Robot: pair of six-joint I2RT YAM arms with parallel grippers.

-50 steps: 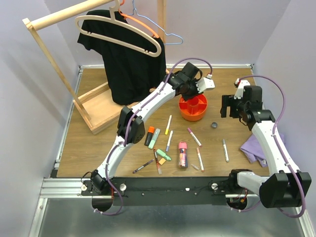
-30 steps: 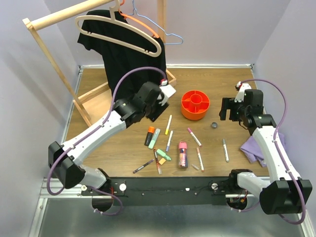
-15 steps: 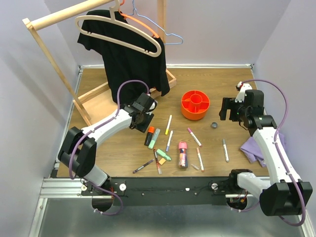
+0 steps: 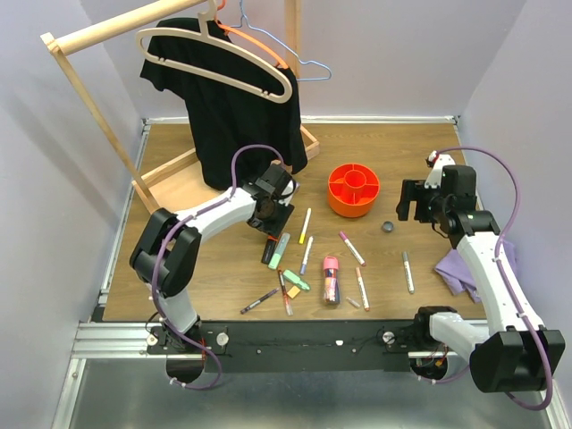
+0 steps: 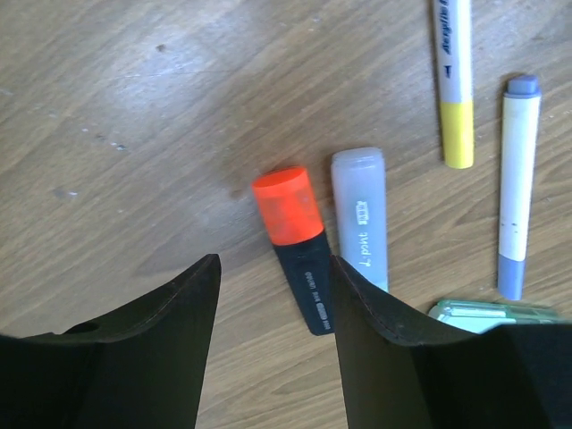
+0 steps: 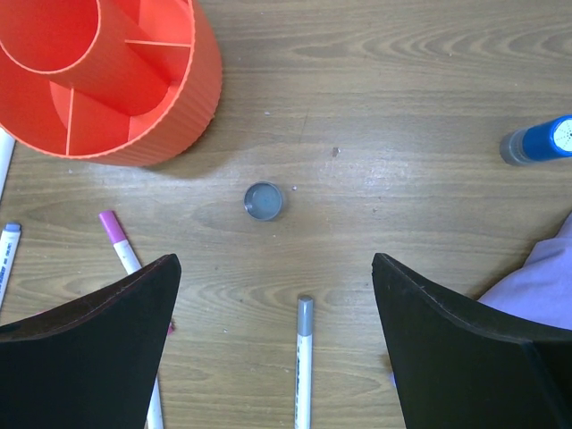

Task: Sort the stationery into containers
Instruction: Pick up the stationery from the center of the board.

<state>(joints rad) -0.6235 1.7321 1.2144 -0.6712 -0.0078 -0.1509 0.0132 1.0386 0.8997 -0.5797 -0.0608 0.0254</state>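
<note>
Two arms reach out from the near edge of the table (image 4: pixel 179 152). The left one is folded tight: its elbow sits low at the near left and its forearm runs right and away. This sets the left gripper (image 4: pixel 271 217) pointing down over the left end of the scattered stationery. Its jaws stand apart with nothing between them.

In line with that gap, the orange-capped highlighter (image 5: pixel 295 246) lies flat on the wood. Its long axis runs near to far with a slight slant, orange cap toward the far edge and black body toward the arm bases. Just beside it on the right, a pale grey highlighter (image 5: pixel 362 219) lies almost parallel. Further right, a yellow-ended pen (image 5: pixel 454 80) and a blue-capped marker (image 5: pixel 517 188) lie in much the same direction.

The orange organiser (image 4: pixel 353 189) stands upright, further right and further back, well apart from the highlighters.

The right arm comes up the right side with its elbow bent. The right gripper (image 6: pixel 275 259) hangs above the wood, jaws wide and holding nothing. Below it a dark round cap (image 6: pixel 264 200) lies between the organiser and a purple cloth (image 6: pixel 545 277).
</note>
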